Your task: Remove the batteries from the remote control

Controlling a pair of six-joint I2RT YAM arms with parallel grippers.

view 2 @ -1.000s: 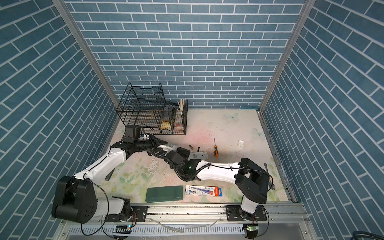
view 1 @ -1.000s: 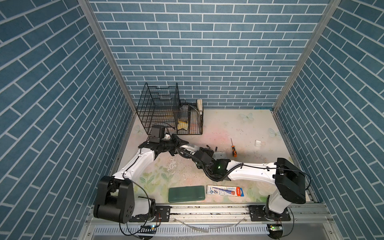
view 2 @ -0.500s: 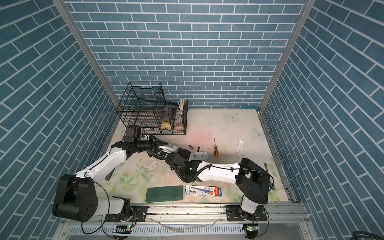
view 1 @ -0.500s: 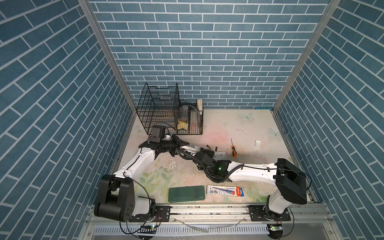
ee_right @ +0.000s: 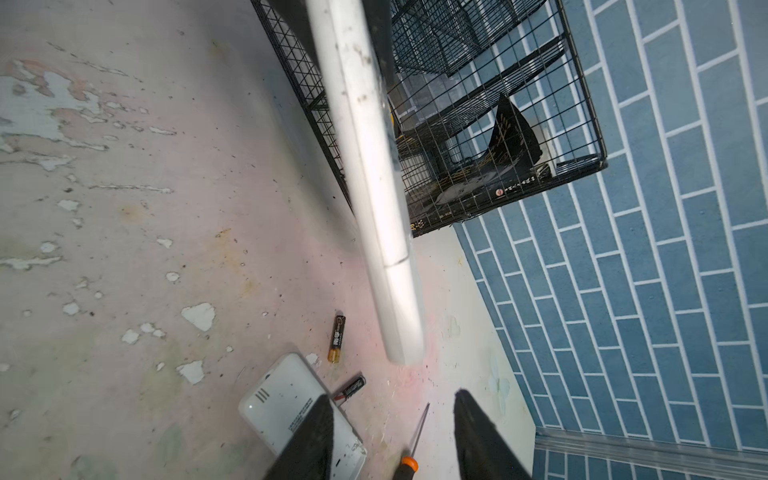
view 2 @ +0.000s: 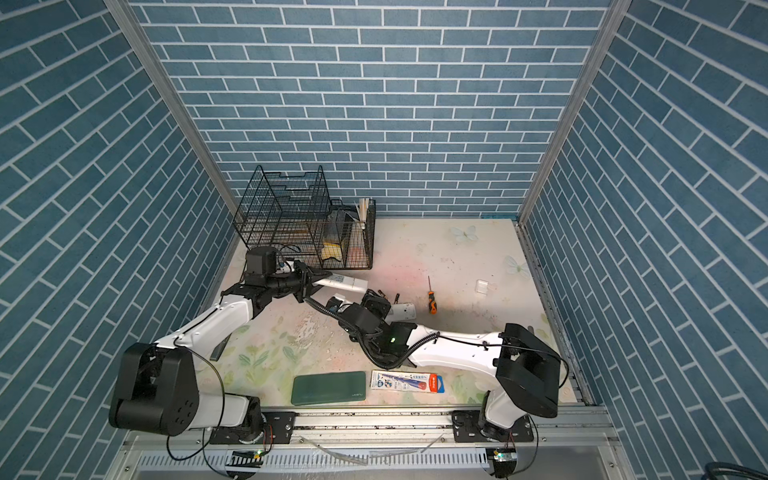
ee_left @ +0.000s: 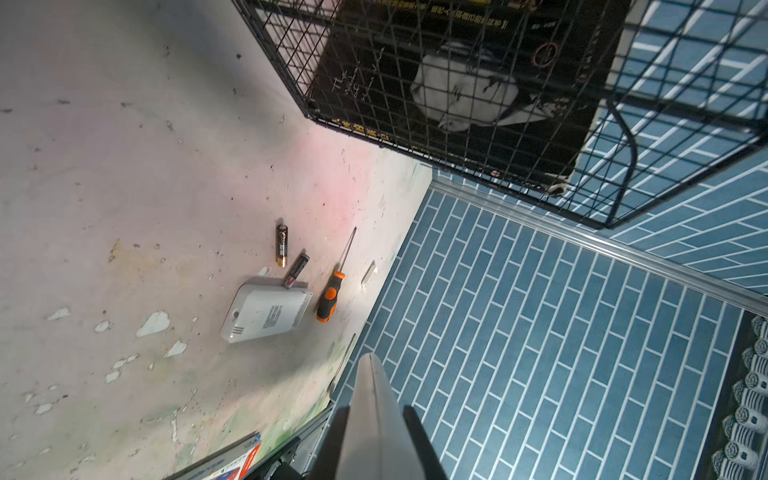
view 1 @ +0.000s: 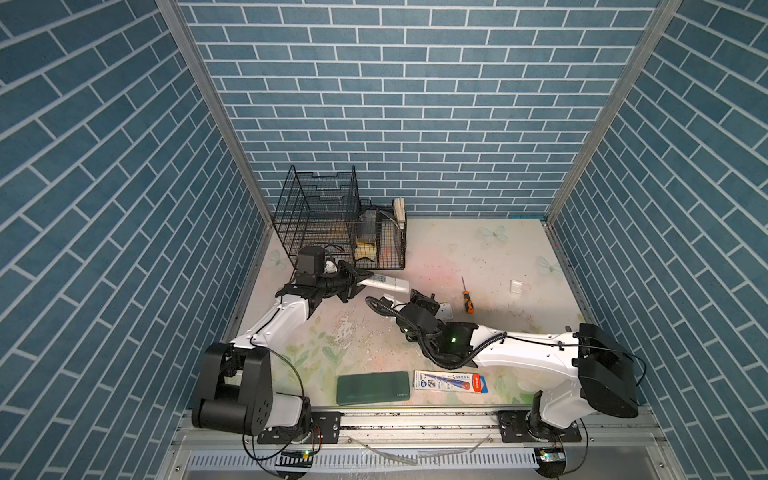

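My left gripper (view 1: 357,278) is shut on one end of the long white remote control (view 1: 384,283), holding it above the table in front of the wire basket. The left wrist view shows its fingers clamped on the remote control (ee_left: 370,382). Two batteries (ee_left: 282,245) (ee_left: 296,271), black with gold ends, lie on the table by a white cover plate (ee_left: 266,316). My right gripper (ee_right: 392,397) hangs open and empty over the plate (ee_right: 286,407) and the batteries (ee_right: 337,337) (ee_right: 353,386), just below the remote's free end (ee_right: 374,187). In a top view the right gripper (view 2: 376,297) sits right of the remote (view 2: 340,281).
An orange-handled screwdriver (view 1: 467,297) lies right of the cover plate. A black wire basket (view 1: 332,224) stands at the back left. A green case (view 1: 373,387) and a printed packet (view 1: 451,381) lie near the front edge. A small clear piece (view 1: 517,286) sits far right.
My right gripper has drawn back to the right, away from the remote, and its jaws have opened. The left gripper keeps holding the remote in about the same place.
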